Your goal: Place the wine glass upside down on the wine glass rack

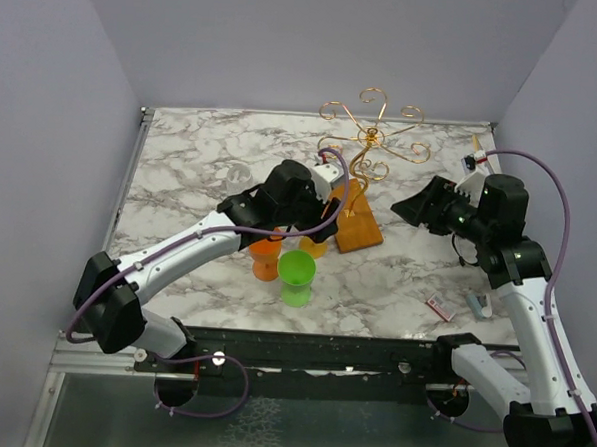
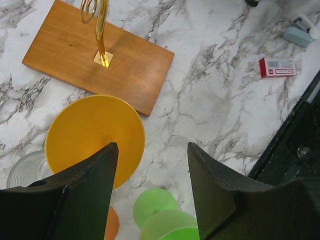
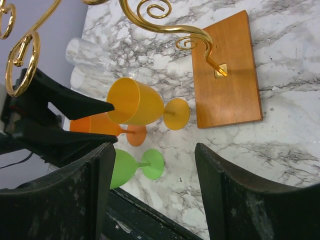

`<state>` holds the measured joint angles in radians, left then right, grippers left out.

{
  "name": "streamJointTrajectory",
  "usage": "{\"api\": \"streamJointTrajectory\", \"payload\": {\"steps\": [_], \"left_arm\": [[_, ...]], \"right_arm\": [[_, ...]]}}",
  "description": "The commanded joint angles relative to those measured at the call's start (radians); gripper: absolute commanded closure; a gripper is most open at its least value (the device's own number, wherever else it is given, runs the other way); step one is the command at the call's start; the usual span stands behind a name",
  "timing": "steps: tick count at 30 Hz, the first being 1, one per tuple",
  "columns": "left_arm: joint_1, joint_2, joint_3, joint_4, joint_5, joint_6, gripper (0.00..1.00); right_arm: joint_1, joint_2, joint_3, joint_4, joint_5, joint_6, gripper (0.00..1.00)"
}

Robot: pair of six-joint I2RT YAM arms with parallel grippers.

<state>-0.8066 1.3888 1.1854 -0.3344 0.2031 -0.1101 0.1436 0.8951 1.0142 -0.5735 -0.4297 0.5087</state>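
While left gripper (image 2: 152,146) jaws gape, yellow wine glass (image 2: 90,127) lies partly between.

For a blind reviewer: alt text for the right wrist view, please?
A yellow wine glass stands upright on the marble table, the left gripper at its rim. An orange glass and a green glass stand beside it, the gold wine glass rack close by, and the open right gripper frames the bottom.

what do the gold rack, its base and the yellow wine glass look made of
The wine glass rack: seemingly thin metal wire with a polished gold finish; it gleams with bright highlights. Its base: wood, smooth brown, faint grain showing. The yellow wine glass: probably plastic; opaque, matte, evenly coloured, no glassy reflections.
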Motion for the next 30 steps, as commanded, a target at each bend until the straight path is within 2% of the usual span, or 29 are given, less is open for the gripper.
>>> {"api": "streamJointTrajectory", "payload": {"steps": [1,5,14,23,26,30], "left_arm": [[-0.021,0.045,0.036,0.001,-0.096,0.012,0.41],[-0.028,0.091,0.05,-0.001,-0.123,0.005,0.42],[-0.042,0.103,0.032,-0.026,-0.138,0.002,0.55],[-0.061,0.136,0.036,-0.087,-0.181,0.022,0.57],[-0.065,0.14,0.035,-0.091,-0.193,0.027,0.66],[-0.069,0.133,0.049,-0.089,-0.189,0.037,0.93]], "right_arm": [[-0.004,-0.009,-0.015,0.03,-0.034,0.016,0.3],[-0.004,-0.003,-0.024,0.034,-0.042,0.016,0.33],[-0.004,0.004,-0.025,0.033,-0.024,0.023,0.35],[-0.004,0.009,-0.027,0.063,-0.035,0.054,0.35],[-0.004,0.004,-0.029,0.068,-0.036,0.061,0.35],[-0.003,-0.004,-0.028,0.069,-0.039,0.069,0.35]]}}
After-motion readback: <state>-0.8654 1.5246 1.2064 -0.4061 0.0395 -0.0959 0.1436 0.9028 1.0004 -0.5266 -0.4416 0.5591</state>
